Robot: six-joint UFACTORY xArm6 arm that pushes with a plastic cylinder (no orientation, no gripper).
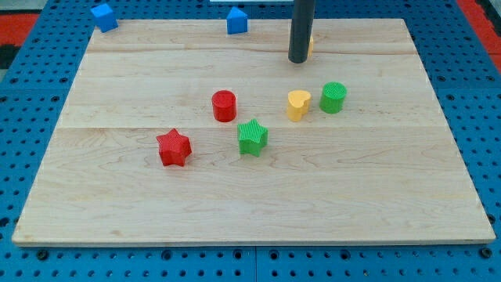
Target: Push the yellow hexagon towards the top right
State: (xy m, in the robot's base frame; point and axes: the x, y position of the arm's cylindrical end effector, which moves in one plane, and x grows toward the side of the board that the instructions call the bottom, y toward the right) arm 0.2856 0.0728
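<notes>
My tip rests on the wooden board near the view's top, right of centre. Only a thin yellow sliver of a block shows at the rod's right side; its shape cannot be made out, as the rod hides most of it. The tip is at that block's lower left, touching it or very close to it.
A yellow heart and a green cylinder sit below the tip. A red cylinder, a green star and a red star lie further left. Two blue blocks sit at the top edge.
</notes>
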